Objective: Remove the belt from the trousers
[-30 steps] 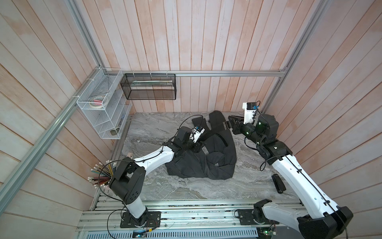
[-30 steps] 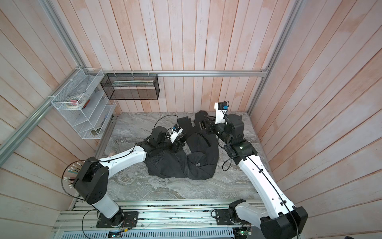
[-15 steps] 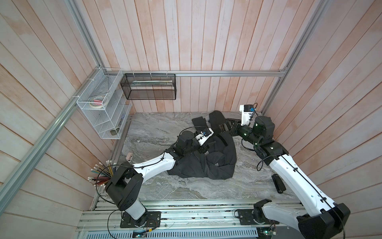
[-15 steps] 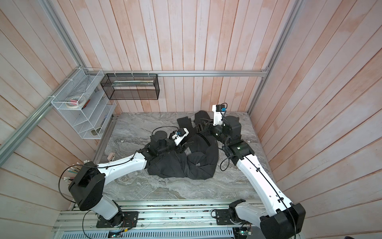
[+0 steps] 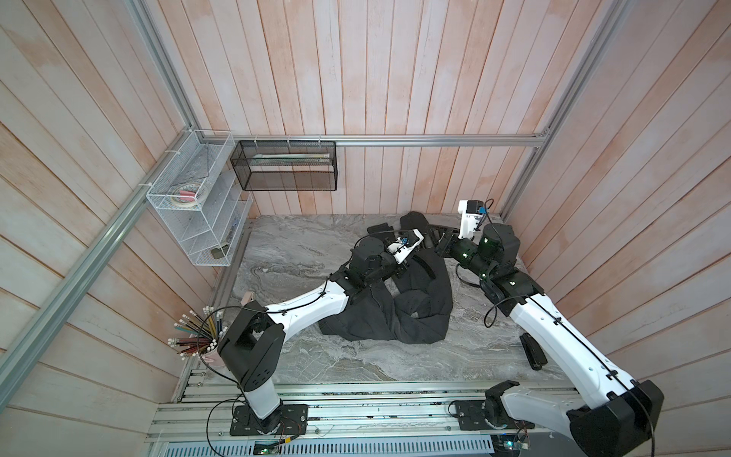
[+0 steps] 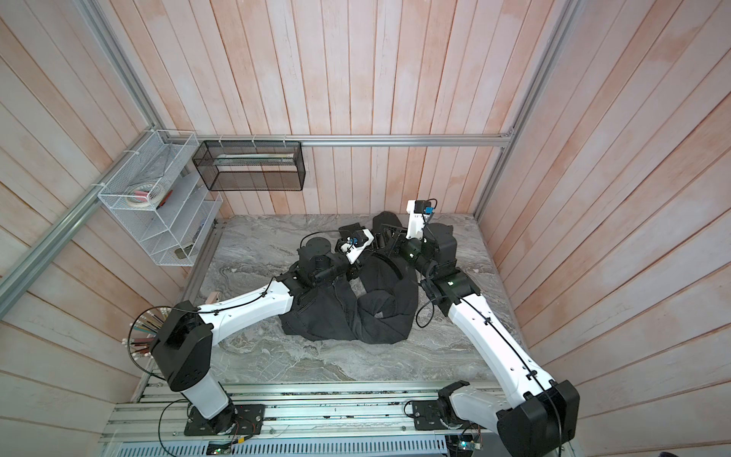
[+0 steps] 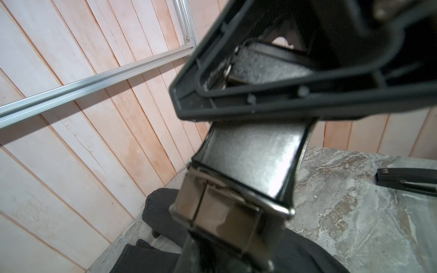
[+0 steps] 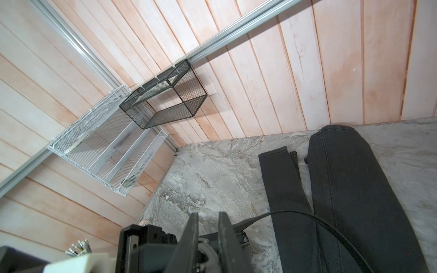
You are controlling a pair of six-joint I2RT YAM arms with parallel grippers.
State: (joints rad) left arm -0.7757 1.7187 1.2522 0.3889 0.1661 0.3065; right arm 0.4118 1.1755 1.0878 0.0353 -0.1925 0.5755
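Black belt [image 7: 250, 160] between left gripper [image 5: 429, 241] fingertips

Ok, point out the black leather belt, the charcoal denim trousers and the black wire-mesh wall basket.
Black leather belt [image 7: 250, 153]: left wrist view, strap beside buckle.
Charcoal denim trousers [image 5: 379, 320]: in a top view, crumpled middle.
Black wire-mesh wall basket [image 5: 285, 180]: in a top view, front wall.
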